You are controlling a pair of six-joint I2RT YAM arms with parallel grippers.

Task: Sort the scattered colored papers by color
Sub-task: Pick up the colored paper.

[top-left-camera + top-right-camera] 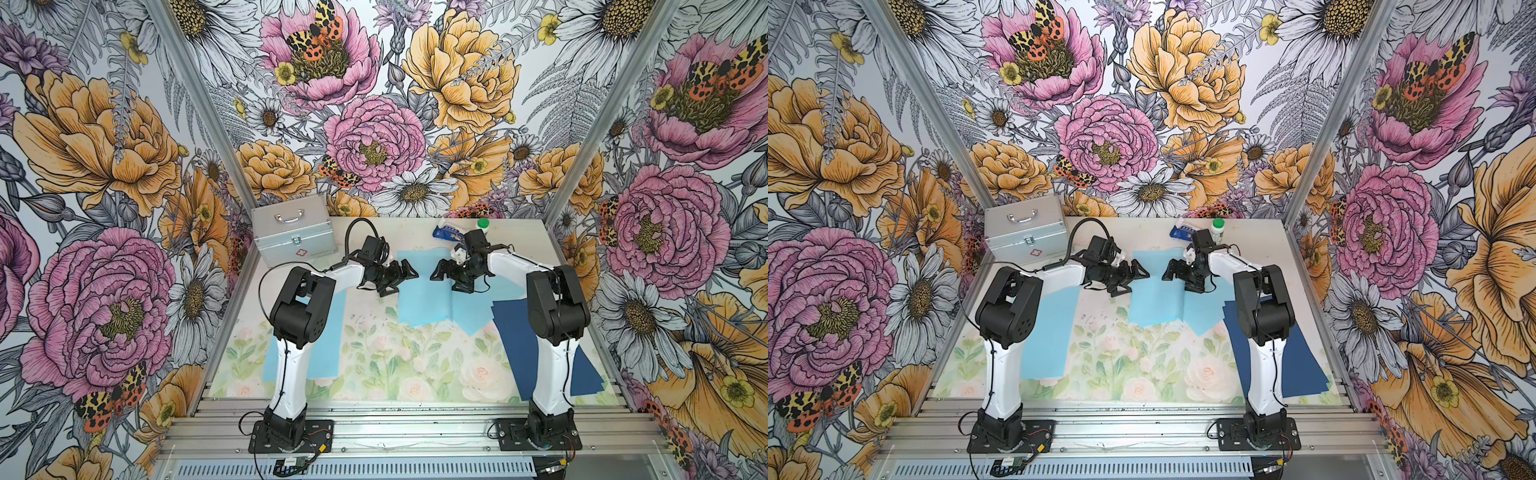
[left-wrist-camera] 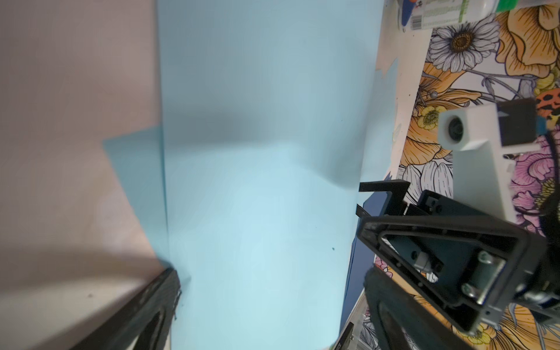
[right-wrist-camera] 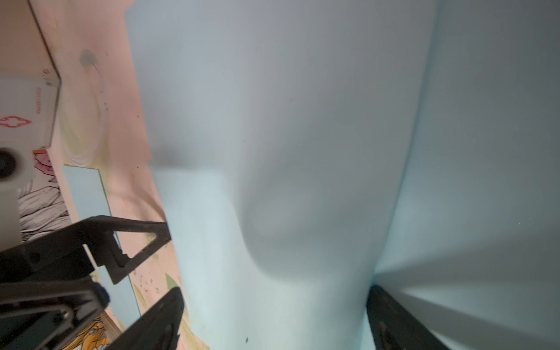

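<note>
Light blue papers (image 1: 424, 291) in the middle of the table, both grippers open above them.

You see the light blue papers lying flat mid-table, overlapping, w/ one more light blue sheet (image 1: 1050, 332) off to the left, partly under the left arm. The dark blue papers (image 1: 513, 332) sit in a pile on the right side, partly under the right arm, touching the edge of the light ones. Your left gripper (image 1: 401, 272) and right gripper (image 1: 440, 272) face each other above the middle sheets, near but apart. Both have jaws spread wide & hold nothing. In the wrist views the sheets fill most of the pic. Further out: a silver case (image 1: 293, 235) at the back left, a small blue packet (image 1: 449, 232) & a green-cap bottle (image 1: 483, 224) at the back right.
</note>
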